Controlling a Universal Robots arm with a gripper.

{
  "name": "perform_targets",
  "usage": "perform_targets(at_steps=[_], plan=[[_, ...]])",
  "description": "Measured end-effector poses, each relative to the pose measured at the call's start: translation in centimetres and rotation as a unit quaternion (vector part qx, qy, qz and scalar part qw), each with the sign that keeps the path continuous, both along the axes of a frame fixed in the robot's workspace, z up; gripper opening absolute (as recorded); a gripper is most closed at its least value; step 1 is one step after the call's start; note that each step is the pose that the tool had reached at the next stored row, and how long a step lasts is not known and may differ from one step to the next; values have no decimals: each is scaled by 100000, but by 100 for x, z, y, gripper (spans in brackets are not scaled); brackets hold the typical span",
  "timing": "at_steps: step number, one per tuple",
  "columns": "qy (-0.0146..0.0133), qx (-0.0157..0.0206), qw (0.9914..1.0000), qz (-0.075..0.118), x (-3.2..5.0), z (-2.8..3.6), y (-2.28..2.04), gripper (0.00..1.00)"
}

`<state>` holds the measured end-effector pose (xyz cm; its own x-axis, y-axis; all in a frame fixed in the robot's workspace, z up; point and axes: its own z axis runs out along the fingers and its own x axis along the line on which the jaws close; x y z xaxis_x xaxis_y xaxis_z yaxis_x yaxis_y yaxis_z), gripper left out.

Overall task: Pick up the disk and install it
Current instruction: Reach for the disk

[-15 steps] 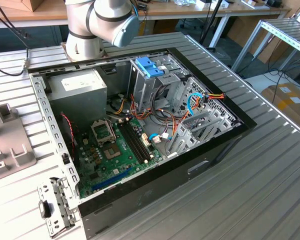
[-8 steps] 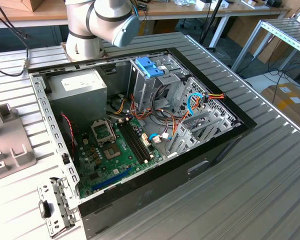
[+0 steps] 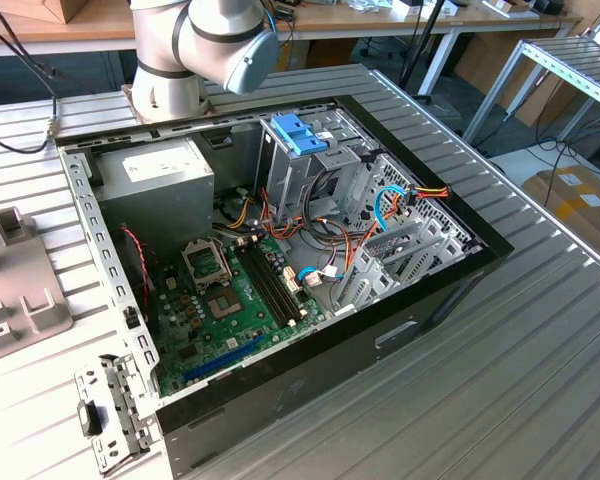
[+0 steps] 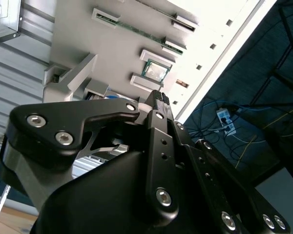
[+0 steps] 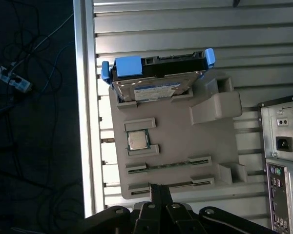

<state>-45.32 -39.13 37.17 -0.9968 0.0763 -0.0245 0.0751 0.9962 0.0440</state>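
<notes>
Fingers are together on nothing: in the first wrist view your gripper [image 5: 157, 189] hangs over one end of the grey holder [image 5: 178, 141], its tips closed to a single point. Your disk [image 5: 156, 87] lies at the holder's opposite end, seated in a slot beyond the processor chip [image 5: 136, 140] and well apart from the gripper.

Judge it dense and rigid, with a smooth metal shell that may slip and insides that dislike knocks. The light-blue carrier rail [image 5: 127, 66] framing it looks the safest place to grip, across the width. Slot walls hug the edge nearest the chip, so the free way out seems to be straight up.

In the exterior view the open computer case [image 3: 280, 250] takes the middle of the frame. Its drive cage [image 3: 310, 170] at upper centre is crowded by cables [image 3: 390, 200], and the holder pokes in at the left edge.
</notes>
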Motion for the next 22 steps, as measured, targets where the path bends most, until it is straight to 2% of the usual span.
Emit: perform_targets(at_steps=[3, 7, 14, 16, 22], plan=[[2, -7, 100000, 3, 17, -11, 22, 11], [0, -35, 100000, 3, 32, -22, 106, 11], [1, -45, 100000, 3, 44, -36, 202, 11], [3, -52, 100000, 1, 51, -43, 241, 11], [3, -92, 100000, 1, 74, -60, 298, 11]])
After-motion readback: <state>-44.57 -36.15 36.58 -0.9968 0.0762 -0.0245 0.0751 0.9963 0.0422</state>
